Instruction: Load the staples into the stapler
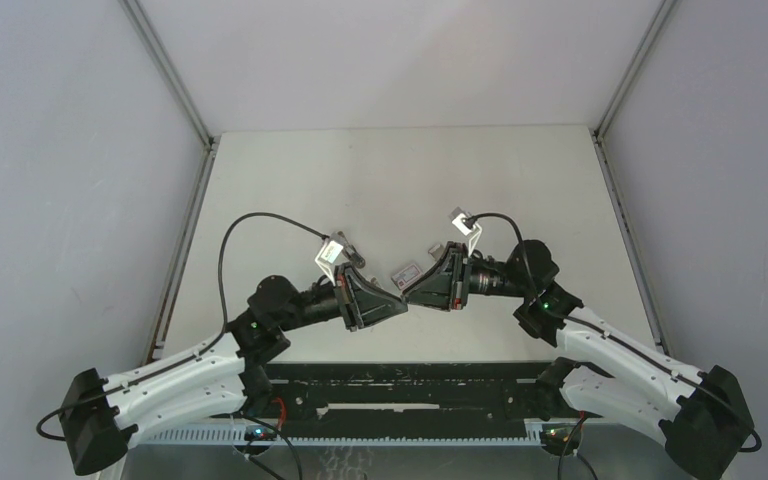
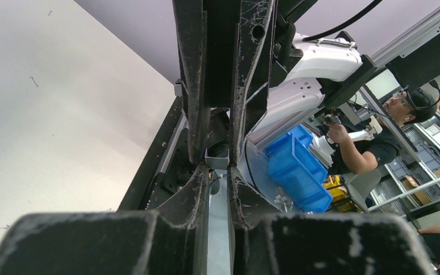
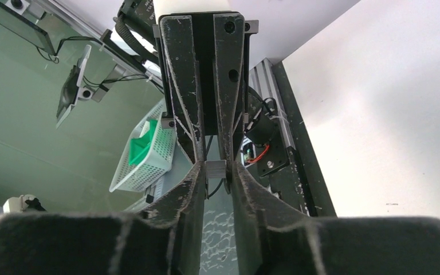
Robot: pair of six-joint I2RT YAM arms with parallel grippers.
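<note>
Pink-red with a white label, the one box of staples lies flat on the pale matt surface, just behind the spot where the two arms meet tip to tip. The left arm and right arm have white shells and black, tapered jaws. Only the top view shows the box. Only the wrist views show one small grey piece, boxy and dull like metal, sitting where all four fingertips come together. In the right wrist view it bridges the narrow gap between the right fingertips, but the right jaws are opening and do not grip it. In the left wrist view the left fingertips stand drawn in to a thin slit just under the piece. The left jaws are closed and grip it. All four fingers are black, scuffed and scratched with pale marks, and each curves inward to a slim tip. The left wrist view alone takes in stacked blue bins and one person in a black shirt. The right wrist view alone takes in one white mesh basket holding a green object.
</note>
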